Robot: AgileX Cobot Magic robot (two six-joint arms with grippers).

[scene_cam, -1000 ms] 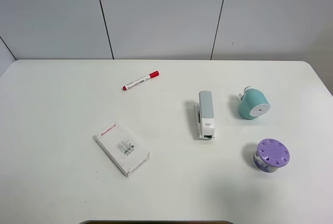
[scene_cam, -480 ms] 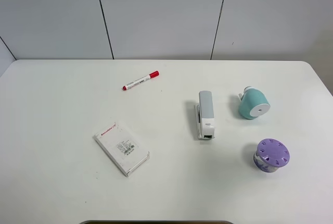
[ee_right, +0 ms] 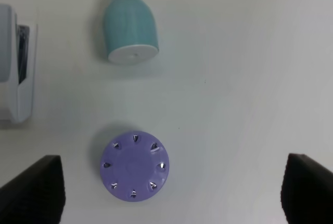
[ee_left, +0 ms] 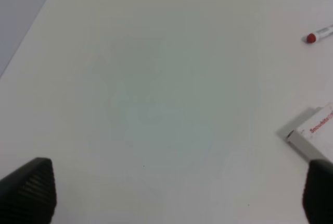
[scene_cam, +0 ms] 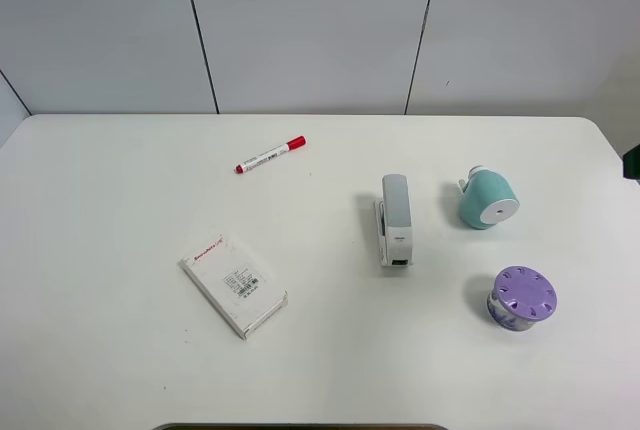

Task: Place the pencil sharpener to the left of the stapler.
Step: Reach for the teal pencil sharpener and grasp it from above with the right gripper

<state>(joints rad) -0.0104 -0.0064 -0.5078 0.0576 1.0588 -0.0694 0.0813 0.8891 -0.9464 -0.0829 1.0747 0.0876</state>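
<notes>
The teal pencil sharpener (scene_cam: pixel 487 199) lies on the table just right of the grey-and-white stapler (scene_cam: pixel 395 219), a small gap between them. The right wrist view shows the sharpener (ee_right: pixel 130 26) with its white face turned toward the camera, and one end of the stapler (ee_right: pixel 18 73) beside it. My right gripper (ee_right: pixel 171 190) is open, its two dark fingertips (ee_right: pixel 34 187) spread wide above the table, well short of the sharpener. My left gripper (ee_left: pixel 171 198) is open too, over bare table and holding nothing.
A purple round container with a dotted lid (scene_cam: pixel 522 298) stands in front of the sharpener. A white box with red print (scene_cam: pixel 234 283) lies front left, and a red-capped marker (scene_cam: pixel 270 155) lies further back. A dark part of the right arm (scene_cam: pixel 633 163) shows at the right edge.
A dark part of the right arm has come into the exterior view at the right edge. Nothing on the table has moved.
</notes>
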